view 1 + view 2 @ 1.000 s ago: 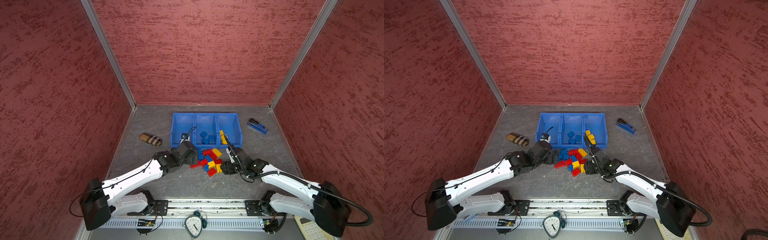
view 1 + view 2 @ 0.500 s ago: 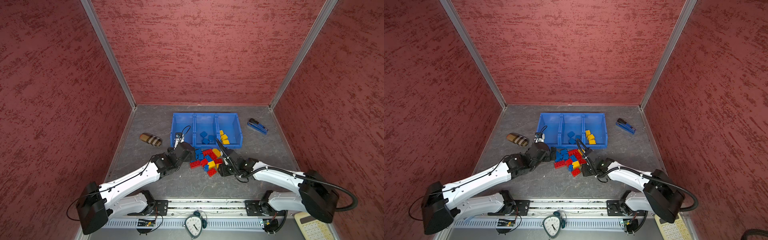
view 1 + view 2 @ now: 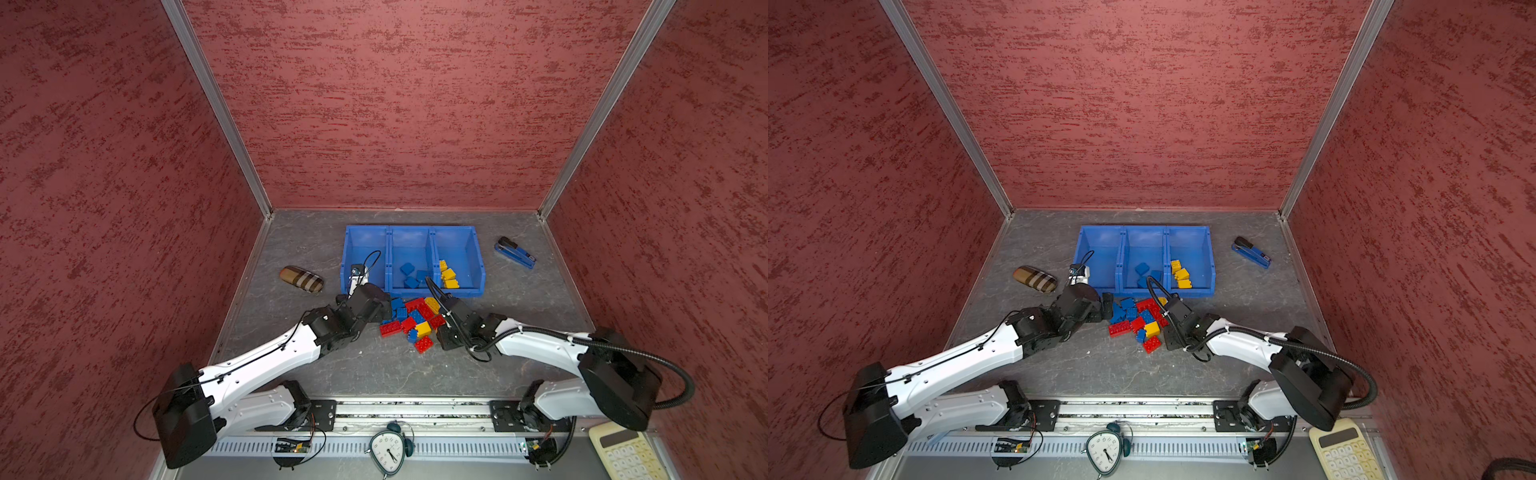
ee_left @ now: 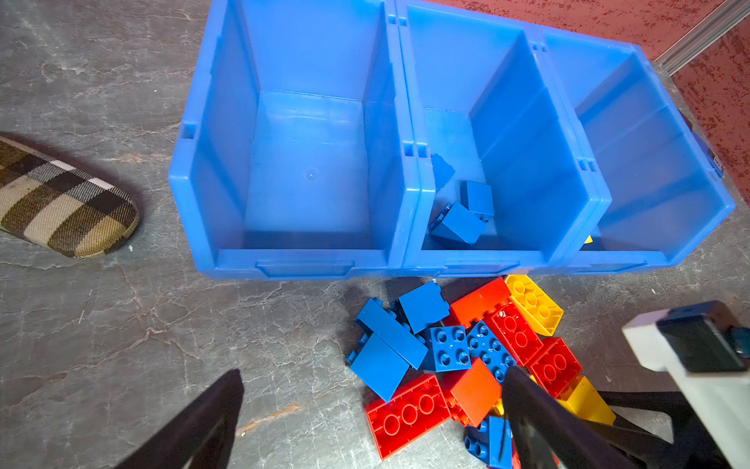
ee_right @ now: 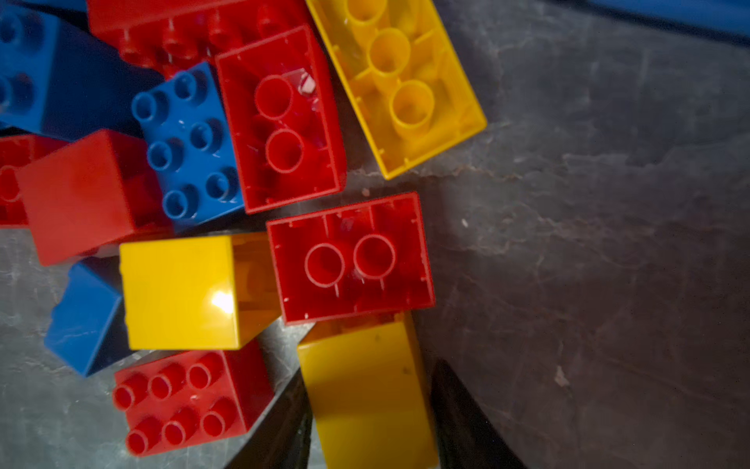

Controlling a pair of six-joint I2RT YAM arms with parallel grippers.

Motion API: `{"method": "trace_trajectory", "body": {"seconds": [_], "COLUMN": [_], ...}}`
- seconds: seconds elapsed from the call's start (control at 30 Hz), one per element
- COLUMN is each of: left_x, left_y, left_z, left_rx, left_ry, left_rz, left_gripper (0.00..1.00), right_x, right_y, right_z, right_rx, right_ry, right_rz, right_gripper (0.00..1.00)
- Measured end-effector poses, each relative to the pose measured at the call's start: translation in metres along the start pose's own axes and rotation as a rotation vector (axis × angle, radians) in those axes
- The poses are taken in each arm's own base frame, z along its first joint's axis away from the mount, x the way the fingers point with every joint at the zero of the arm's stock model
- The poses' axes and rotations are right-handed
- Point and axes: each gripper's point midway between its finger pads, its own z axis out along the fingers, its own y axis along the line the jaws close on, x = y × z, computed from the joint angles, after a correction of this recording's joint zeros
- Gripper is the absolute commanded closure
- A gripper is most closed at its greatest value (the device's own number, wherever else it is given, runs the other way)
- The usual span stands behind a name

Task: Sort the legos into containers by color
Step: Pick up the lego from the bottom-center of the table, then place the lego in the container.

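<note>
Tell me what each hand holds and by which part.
The right hand grips a yellow brick by its two opposite smooth sides; the left hand is open, holding nothing.

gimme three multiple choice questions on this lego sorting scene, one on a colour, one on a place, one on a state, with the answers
1. What colour are the bricks in the middle bin?
A. blue
B. red
C. green

2. Where do the sorted yellow bricks lie?
A. the middle bin
B. the right end bin
C. no bin at all

3. How is the right gripper?
A. wide open over bare table
B. closed on a red brick
C. closed on a yellow brick

Answers:
1 A: both top views show blue bricks there.
2 B: both top views show them in that bin.
3 C: in the right wrist view its fingers sit against both sides of the yellow brick.
</note>
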Motion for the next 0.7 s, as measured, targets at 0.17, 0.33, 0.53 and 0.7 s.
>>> {"method": "trace_trajectory", "body": {"seconds": [0.17, 0.33, 0.53, 0.7], "left_x": [0.000, 0.002, 0.008, 0.014], "left_y": [0.000, 0.000, 0.005, 0.007], "left_z": [0.000, 0.003, 0.011, 0.012], "left_rx": [0.000, -0.007, -0.031, -0.025], "left_ry": [0.000, 0.009, 0.032, 0.052], "left_rz": [-0.009, -0.011, -0.008, -0.011], "left_gripper": [0.01, 0.01, 0.01, 0.00], "right_x": [-0.005, -0.015, -0.065, -0.136], "right_y": [-0.003, -0.004, -0.013, -0.047], "right_z": [-0.003, -0.026, -0.073, -0.082], "right_rx": [0.020, 0.004, 0.014, 0.068], "right_ry": [-0.029, -0.105, -0.259, -0.361], "right_rz": [-0.024, -0.003, 0.041, 0.125], "right_gripper": [0.75, 0.82, 0.83, 0.82]}}
